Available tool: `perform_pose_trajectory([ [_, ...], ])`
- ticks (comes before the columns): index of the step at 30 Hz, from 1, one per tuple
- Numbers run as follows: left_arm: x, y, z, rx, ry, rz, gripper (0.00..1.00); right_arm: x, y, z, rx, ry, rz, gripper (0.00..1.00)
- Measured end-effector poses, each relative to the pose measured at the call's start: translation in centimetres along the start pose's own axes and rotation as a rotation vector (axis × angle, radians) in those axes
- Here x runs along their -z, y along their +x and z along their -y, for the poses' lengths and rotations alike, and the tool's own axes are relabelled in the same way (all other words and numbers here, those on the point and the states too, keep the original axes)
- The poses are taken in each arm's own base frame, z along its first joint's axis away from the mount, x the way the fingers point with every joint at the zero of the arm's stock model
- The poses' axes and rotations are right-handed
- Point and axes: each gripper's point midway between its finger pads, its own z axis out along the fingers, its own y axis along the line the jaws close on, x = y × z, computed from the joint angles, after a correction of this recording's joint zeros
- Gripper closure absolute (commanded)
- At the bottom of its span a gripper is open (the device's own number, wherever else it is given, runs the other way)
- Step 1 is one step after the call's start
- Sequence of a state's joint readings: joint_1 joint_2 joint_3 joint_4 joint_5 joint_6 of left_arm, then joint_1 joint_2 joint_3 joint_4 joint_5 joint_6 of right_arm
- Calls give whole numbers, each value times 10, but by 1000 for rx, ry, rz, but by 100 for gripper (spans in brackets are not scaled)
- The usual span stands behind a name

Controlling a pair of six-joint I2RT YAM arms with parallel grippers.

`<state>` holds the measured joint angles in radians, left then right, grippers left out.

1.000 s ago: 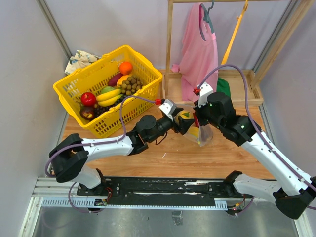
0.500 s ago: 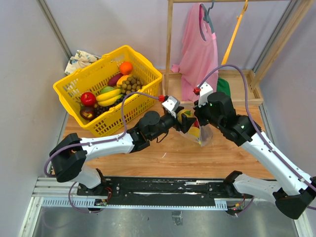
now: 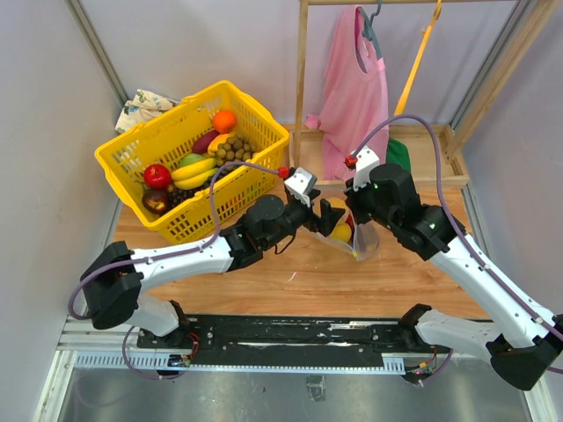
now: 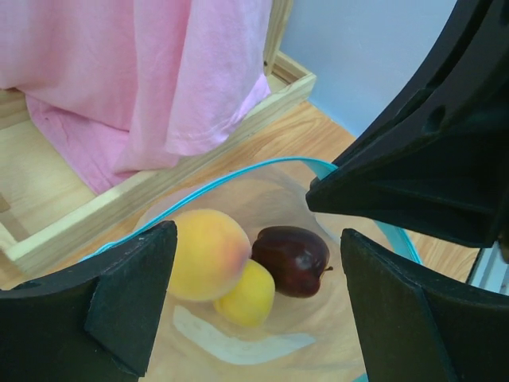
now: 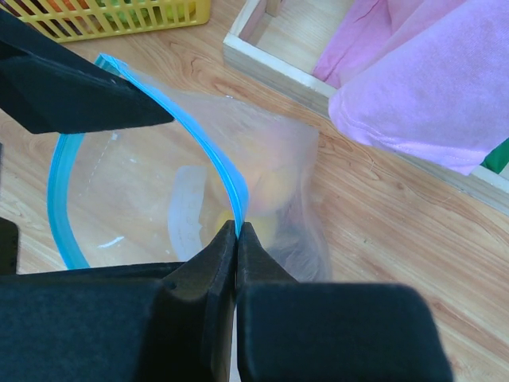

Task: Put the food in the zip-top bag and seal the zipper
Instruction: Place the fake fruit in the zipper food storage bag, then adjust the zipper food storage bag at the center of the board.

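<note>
Right end effector pinching zipper, wooden table, pale walls

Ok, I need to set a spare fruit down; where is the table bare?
The widest bare wood is the near strip of the table between the zip-top bag and the black rail, right of the left arm. It is crowded at the bag, where the right fingers pinch its zipper, and behind, at the yellow basket and the pink garment.

White arms, black joints, thin purple cables
</note>
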<state>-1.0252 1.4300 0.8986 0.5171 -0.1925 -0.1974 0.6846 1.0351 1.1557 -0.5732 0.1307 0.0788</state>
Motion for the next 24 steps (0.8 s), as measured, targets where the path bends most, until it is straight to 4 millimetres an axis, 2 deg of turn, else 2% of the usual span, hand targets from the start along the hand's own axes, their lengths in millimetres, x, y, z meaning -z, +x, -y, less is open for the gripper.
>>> perform_pose_trajectory([
  [8, 22, -41, -1, 92, -56, 3, 19, 1, 0, 0, 0, 0, 3, 99],
  [12, 38, -51, -2, 152, -83, -28, 24, 1, 0, 0, -1, 0, 3, 99],
  [17, 58, -44, -12, 206, -155, -97, 27, 1, -1, 0, -1, 0, 3, 99],
  [24, 73, -11, -23, 251, -240, -241, 35, 1, -1, 0, -1, 0, 4, 99],
])
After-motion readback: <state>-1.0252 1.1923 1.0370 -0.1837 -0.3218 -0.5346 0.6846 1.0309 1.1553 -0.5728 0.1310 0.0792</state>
